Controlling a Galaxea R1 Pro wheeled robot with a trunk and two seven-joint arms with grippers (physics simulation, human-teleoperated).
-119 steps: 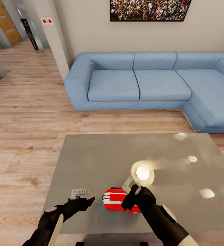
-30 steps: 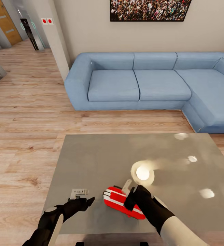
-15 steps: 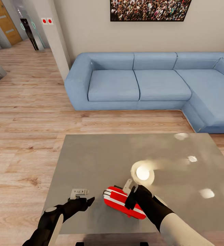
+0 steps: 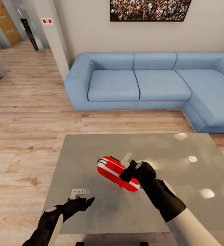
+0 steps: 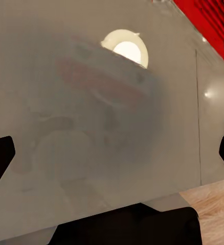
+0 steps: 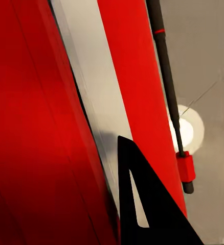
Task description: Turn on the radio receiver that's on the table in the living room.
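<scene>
The red radio receiver, with its white trim band, hangs tilted a little above the grey table, casting a shadow on the top. My right gripper is shut on its right end. In the right wrist view the red body and white band are very close, with one dark finger pressed on them and the thin handle alongside. My left gripper stands open over the table's near left part, apart from the radio; its fingertips sit wide apart, and a red corner of the radio shows beyond.
A blue L-shaped sofa stands beyond the table, under a framed crowd picture. Light wood floor runs left toward a hallway. Lamp reflections glint on the glossy top. The table's near edge is just before me.
My right gripper has carried the radio up off the table and farther from me, toward the table's middle. The left arm has stayed in place.
</scene>
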